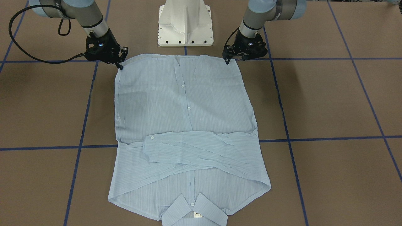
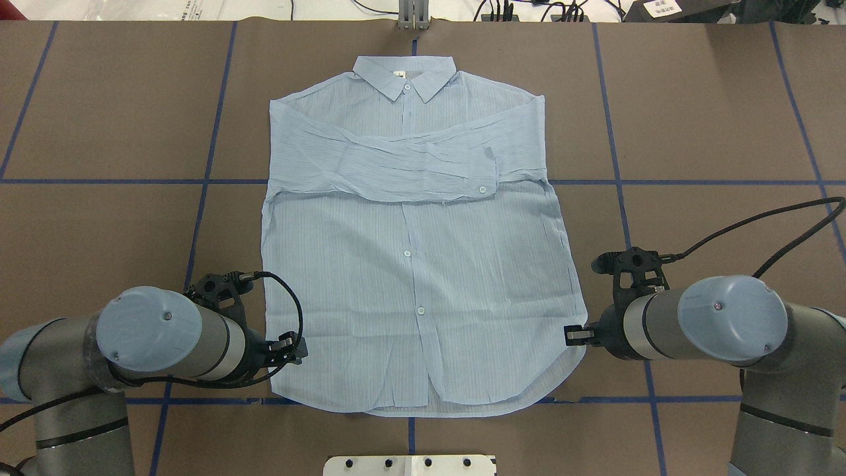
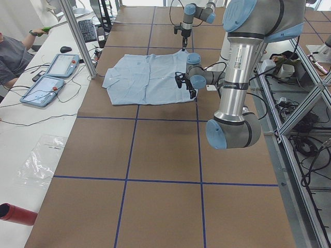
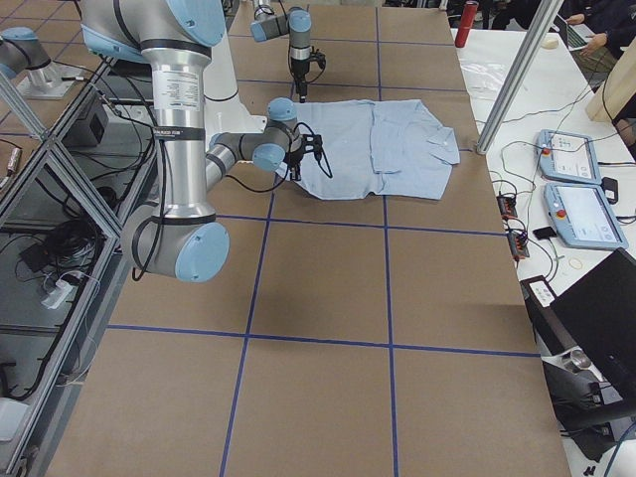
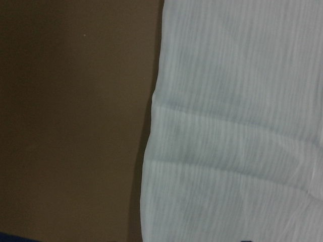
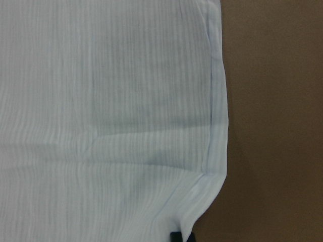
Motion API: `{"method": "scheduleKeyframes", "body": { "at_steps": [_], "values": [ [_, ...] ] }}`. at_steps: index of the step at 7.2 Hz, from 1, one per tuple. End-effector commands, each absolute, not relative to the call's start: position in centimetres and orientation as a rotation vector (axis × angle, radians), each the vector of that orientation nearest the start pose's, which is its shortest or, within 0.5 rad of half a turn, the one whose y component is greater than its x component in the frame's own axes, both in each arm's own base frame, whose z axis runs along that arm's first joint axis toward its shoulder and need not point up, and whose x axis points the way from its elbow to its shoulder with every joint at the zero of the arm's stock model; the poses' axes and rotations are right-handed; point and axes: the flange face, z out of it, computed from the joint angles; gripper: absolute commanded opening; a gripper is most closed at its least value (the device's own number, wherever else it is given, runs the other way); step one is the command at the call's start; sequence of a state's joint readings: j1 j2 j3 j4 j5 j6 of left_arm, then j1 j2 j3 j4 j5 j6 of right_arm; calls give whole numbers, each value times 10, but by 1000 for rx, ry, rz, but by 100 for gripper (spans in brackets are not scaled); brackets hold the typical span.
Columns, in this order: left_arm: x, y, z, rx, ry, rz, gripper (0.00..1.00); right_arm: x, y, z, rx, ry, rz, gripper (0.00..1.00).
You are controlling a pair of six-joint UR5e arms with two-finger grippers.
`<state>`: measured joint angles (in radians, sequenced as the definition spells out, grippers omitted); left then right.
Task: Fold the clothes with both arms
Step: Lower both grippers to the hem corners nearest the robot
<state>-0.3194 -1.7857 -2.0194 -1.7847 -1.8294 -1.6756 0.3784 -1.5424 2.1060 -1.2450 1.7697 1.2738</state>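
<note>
The pale blue striped shirt [image 1: 188,103] lies flat on the brown table, front up. Its collar points away from the robot and both sleeves are folded across the chest [image 2: 410,165]. My left gripper [image 1: 227,61] is down on the hem corner on my left side, also seen from overhead [image 2: 291,349]. My right gripper [image 1: 120,66] is down on the other hem corner, overhead [image 2: 572,335]. The fingertips of the right one come together to one point on the cloth; the left one is still open. The wrist views show flat shirt edge [image 5: 242,126] [image 6: 101,101] and only a sliver of finger.
The white pedestal base [image 1: 185,25] stands just behind the hem. Blue tape lines [image 1: 314,139] grid the table. Two tablets [image 3: 51,77] and cables lie on the side bench, with an operator beside them. A red cylinder [image 3: 15,213] lies by the table's far edge.
</note>
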Motion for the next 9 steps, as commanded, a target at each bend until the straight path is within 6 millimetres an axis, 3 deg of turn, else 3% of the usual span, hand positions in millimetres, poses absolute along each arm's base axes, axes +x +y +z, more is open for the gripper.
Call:
{"method": "scheduleKeyframes", "body": {
  "at_steps": [1,5,7,9],
  "values": [
    [487,-273,332,-153,870,-289,78,-405,-286,362,117,-897,-9,0],
    [504,-254,343,-186,840,-291,69,-404,-287,362,117,-898,-7,0],
    [504,-255,344,-175,837,-299,52,-404,-287,362,117,-899,-7,0],
    [505,-254,341,-177,842,-300,24,-402,-290,362,118,-898,-2,0]
  ]
}}
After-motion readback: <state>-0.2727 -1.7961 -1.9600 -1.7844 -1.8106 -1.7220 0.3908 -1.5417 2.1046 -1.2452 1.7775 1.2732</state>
